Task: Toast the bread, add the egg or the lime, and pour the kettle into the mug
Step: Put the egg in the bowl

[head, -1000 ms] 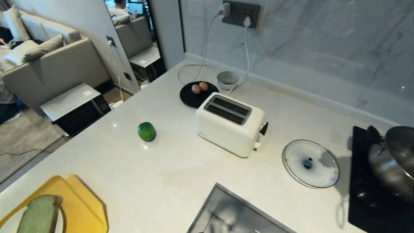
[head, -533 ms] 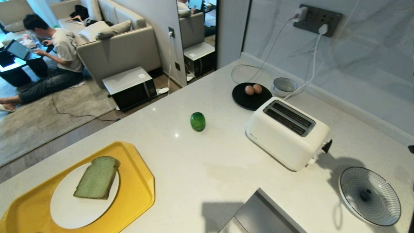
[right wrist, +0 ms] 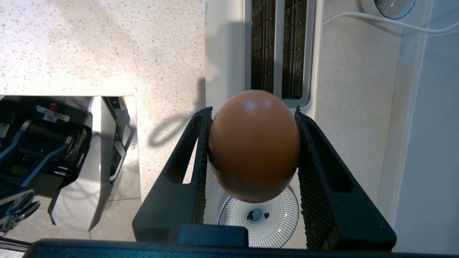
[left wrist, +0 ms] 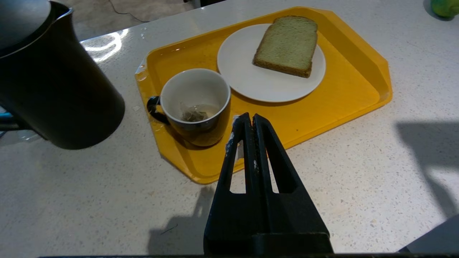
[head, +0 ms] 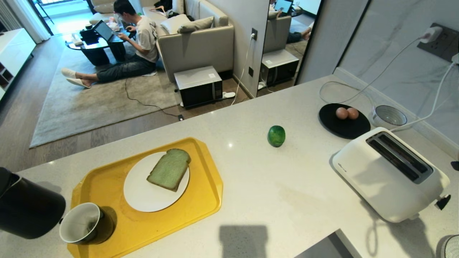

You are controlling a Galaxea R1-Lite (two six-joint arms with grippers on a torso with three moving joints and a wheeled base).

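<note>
- right gripper (right wrist: 253, 143) jaws grasp the egg (right wrist: 254, 145) above the toaster (right wrist: 276, 50)
- left gripper (left wrist: 250, 122) jaws clenched, empty, near the mug (left wrist: 195, 105)
- bread (head: 169, 169) on the plate (head: 143, 197), left

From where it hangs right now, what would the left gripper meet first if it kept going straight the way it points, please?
Probably the plate on the yellow tray: the left gripper, shut, points past the tray's near rim toward it, though depth is hard to judge.
</note>
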